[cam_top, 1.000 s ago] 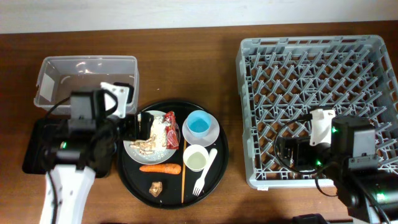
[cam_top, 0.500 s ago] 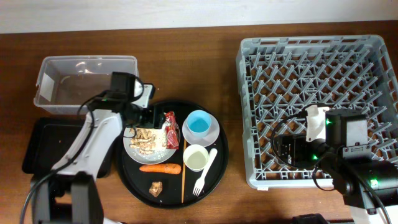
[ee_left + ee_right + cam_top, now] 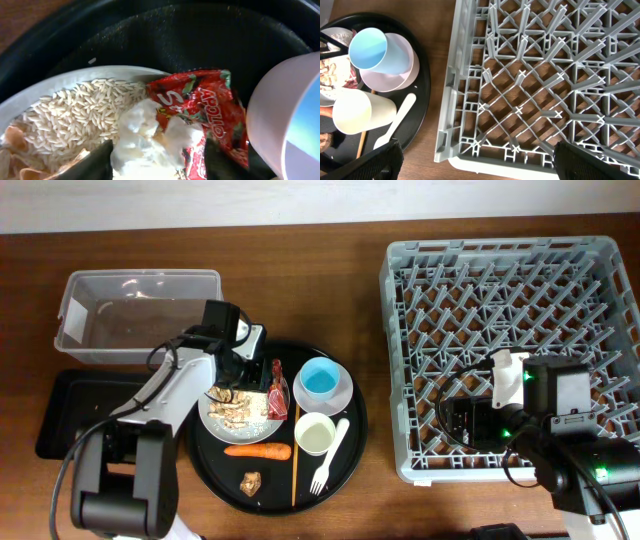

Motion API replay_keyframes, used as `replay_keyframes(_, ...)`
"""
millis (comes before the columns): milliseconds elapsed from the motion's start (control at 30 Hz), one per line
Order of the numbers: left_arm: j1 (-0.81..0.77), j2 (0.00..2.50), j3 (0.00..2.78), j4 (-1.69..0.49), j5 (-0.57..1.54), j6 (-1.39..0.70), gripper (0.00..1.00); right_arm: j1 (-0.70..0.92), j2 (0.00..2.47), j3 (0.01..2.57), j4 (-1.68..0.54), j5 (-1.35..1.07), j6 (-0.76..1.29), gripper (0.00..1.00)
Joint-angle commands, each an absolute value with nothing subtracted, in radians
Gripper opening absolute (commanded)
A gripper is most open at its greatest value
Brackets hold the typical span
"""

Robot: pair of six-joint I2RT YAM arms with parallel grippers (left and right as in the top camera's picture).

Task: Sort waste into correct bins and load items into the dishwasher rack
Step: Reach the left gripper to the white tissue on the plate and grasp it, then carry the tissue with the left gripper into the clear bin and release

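Note:
My left gripper (image 3: 232,385) is down over the white plate (image 3: 207,423). In the left wrist view its jaws (image 3: 157,162) stand open, half narrowed, astride a white crumpled wad (image 3: 142,135) that lies on rice beside the red wrapper (image 3: 210,102). The left finger touches the wad; the right finger rests on the wrapper. The carrot (image 3: 257,450), brown chunk (image 3: 250,483), white cup (image 3: 315,434), blue cup (image 3: 320,379), fork (image 3: 330,455) and chopstick (image 3: 295,465) lie on the round black tray (image 3: 357,430). My right gripper (image 3: 477,162) hangs open and empty over the front left of the grey rack (image 3: 400,280).
The clear tub (image 3: 70,320) stands at the back left, with the flat black tray (image 3: 60,420) in front of it. Both are just left of my left arm. The blue cup sits in a white bowl (image 3: 343,398). Bare wood separates the round tray and the rack.
My left arm came down over the plate, shifting a little to the right. Its jaws narrowed around the white wad. The right arm shifted only slightly.

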State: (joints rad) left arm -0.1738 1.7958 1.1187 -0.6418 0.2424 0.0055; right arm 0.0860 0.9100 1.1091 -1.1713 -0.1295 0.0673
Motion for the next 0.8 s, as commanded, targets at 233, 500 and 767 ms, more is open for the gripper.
replay_keyframes(233, -0.176, 1.816, 1.154, -0.649, 0.236, 0.007, 0.32, 0.084, 0.911, 1.13, -1.172, -0.127, 0.061, 0.99)
replay_keyframes(500, -0.174, 1.794, 1.274, -0.757, 0.221, 0.007, 0.25, 0.084, 0.911, 1.13, -1.172, -0.126, 0.061, 0.99)
replay_keyframes(767, -0.169, 1.674, 1.403, -0.844, -0.013, 0.007, 0.22, 0.084, 0.911, 1.13, -1.172, -0.12, 0.06, 0.99)
